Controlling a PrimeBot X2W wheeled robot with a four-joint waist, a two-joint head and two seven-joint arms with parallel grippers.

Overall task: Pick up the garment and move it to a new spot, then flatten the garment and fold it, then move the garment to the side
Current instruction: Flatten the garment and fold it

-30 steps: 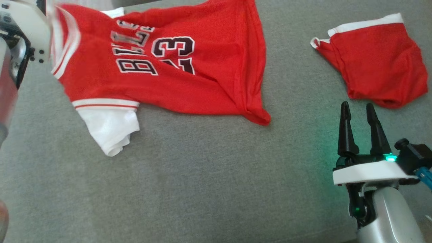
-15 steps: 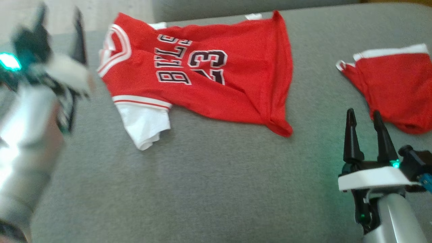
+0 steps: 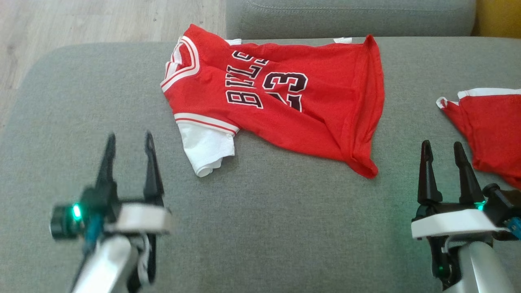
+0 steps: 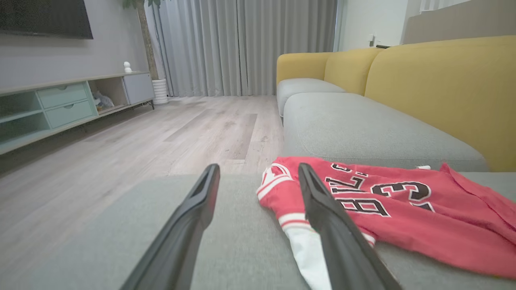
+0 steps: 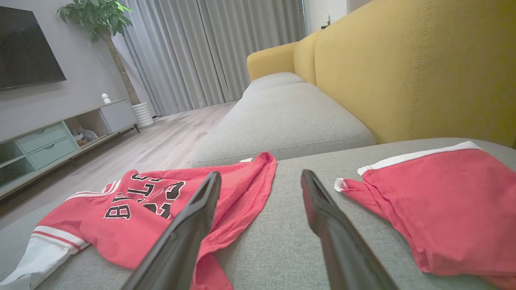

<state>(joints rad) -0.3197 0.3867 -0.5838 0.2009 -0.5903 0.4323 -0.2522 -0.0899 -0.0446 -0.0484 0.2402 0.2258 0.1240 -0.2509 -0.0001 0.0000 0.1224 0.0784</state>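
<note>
Two dark digits, "23", show on the red garment (image 3: 325,118).

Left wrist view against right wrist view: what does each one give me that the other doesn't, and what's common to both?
Left wrist view: the left gripper, open, one finger crossing in front of the jersey at its white sleeve.

Right wrist view: the right gripper, open, and the second red cloth with white edging, lying apart from the jersey.

Shared: the jersey lying loose and rumpled on the grey couch seat, the yellow backrest, the curtains and the cabinet.
</note>
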